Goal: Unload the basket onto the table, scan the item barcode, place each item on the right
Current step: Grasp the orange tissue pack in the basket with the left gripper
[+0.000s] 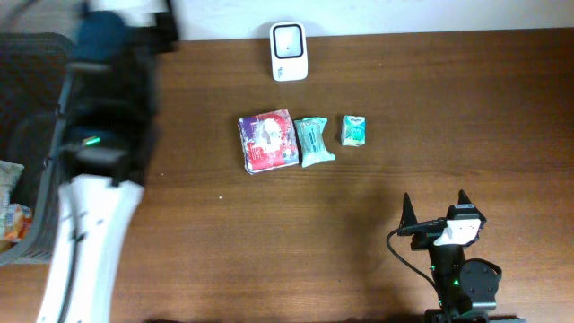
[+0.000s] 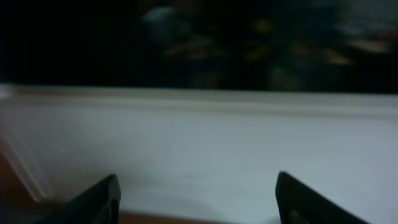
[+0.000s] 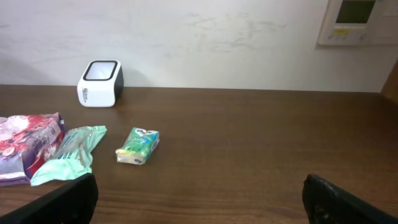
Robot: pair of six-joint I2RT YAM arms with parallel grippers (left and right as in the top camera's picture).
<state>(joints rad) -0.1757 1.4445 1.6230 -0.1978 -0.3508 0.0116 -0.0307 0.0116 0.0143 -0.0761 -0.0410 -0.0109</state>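
1. 3 packets lie in a row mid-way across the brown wooden tabletop: a red-and-white crinkled pouch, a mint-green wrapped packet right against it, and a small green-and-white pack just beside.
2. A white box scanner stands behind them, near the far edge.
3. The left fingers are spread, with nothing between them, and face a white wall.
4. The right fingers are spread wide, well apart from the packets.

Matt wooden table, glossy plastic scanner
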